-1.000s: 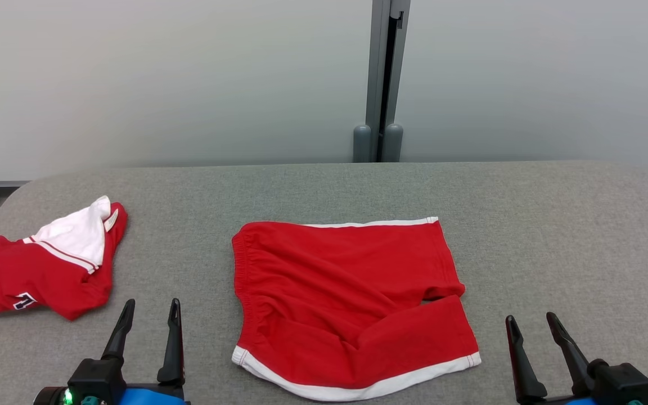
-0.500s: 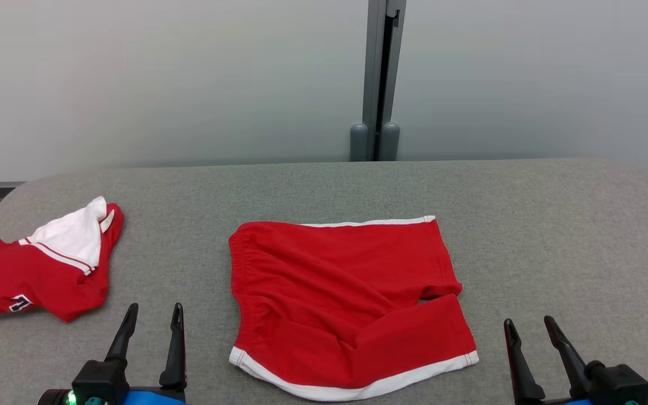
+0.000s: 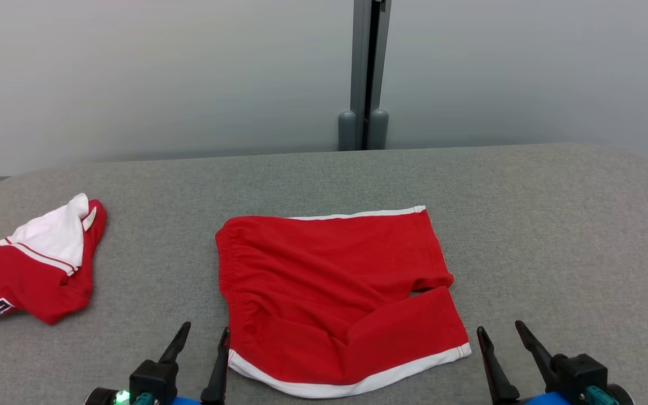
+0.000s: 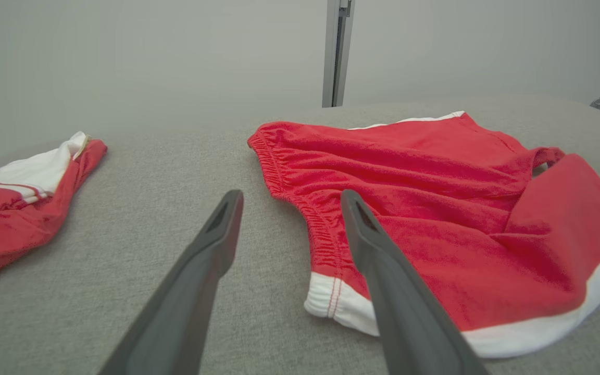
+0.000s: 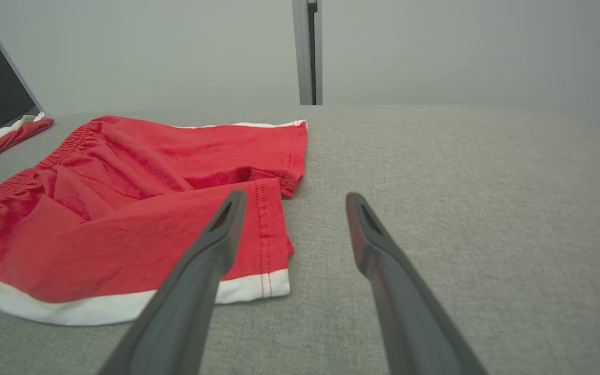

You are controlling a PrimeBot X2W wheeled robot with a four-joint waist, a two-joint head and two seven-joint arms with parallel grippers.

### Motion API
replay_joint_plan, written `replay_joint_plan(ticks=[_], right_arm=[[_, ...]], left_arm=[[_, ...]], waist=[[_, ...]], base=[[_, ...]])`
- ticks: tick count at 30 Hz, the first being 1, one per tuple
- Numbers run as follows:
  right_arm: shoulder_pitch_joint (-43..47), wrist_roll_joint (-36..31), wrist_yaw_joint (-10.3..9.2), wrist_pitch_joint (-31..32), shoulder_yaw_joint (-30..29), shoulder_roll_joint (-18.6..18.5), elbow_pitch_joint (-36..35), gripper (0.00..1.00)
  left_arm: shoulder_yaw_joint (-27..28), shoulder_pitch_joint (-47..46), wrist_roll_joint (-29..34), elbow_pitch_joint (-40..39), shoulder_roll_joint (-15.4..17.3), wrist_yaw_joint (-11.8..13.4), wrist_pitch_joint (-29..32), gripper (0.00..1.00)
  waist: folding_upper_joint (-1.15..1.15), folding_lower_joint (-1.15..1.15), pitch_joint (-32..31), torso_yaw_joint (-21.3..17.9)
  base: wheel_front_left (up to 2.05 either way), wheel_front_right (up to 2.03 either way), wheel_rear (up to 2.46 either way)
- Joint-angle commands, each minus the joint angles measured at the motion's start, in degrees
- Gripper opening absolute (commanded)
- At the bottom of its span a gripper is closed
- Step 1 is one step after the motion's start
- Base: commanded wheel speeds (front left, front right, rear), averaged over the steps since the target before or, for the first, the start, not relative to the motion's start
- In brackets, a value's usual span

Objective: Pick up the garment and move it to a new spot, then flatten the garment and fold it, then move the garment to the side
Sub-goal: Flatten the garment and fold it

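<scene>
Red shorts point(image 3: 335, 292) lie spread mid-table between left gripper point(image 3: 206, 328) and right gripper point(image 3: 499, 326), both with jaws apart and empty by the near corners, on grey fabric tabletop point(image 3: 554, 225), red-white garment point(image 3: 26, 264) at left edge, pale wall point(image 3: 161, 73) and grey post point(image 3: 363, 73) behind.

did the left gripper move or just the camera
Yes. Judged against the red shorts, the left gripper has shifted right, toward their near waistband corner, and now sits almost beside it.

Left gripper point(image 3: 206, 327) and right gripper point(image 3: 498, 325) point forward, both spread wide.
</scene>
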Motion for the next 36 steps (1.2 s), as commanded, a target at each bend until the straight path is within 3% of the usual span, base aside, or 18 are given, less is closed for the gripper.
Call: replay_joint_plan(ticks=[1,19,33,34,35,36], right_arm=[[-0.8,-0.2,0.01,-0.2,0.4,-0.4,0.7,1.00],[-9.5,2.1,0.01,-0.2,6.6,-1.2,15.0,1.00],[-11.3,5.8,0.02,-0.2,10.3,-0.6,19.7,1.00],[-11.5,6.3,0.01,-0.2,10.5,-0.5,20.2,1.00],[-11.9,6.9,0.01,-0.2,11.0,-0.4,21.0,1.00],[-12.3,7.4,0.01,-0.2,11.4,-0.3,21.5,1.00]], left_arm=[[-0.7,-0.9,-0.4,0.7,0.5,-0.4,-0.1,1.00],[-12.5,-9.5,-8.1,16.2,2.1,-0.3,-0.1,1.00],[-22.3,-11.3,-13.2,18.2,2.4,-0.3,-0.1,1.00],[-22.8,-11.4,-13.5,18.4,2.5,-0.3,-0.1,0.95],[-23.3,-11.5,-14.0,18.6,2.5,-0.3,-0.1,0.78],[-23.6,-11.6,-14.5,18.9,2.5,-0.3,-0.1,0.52]], waist=[[-0.01,-0.01,0.1,-0.1],[-0.01,-0.01,4.4,-0.9],[-0.01,-0.01,4.6,-0.6],[-0.01,-0.01,4.6,-0.6],[-0.01,-0.01,4.7,-0.6],[-0.01,-0.01,4.7,-0.7]], base=[[0.00,0.00,0.00],[0.00,0.00,0.00],[0.00,0.00,0.00],[0.00,0.00,0.00],[0.00,0.00,0.00],[0.00,0.00,0.00]])
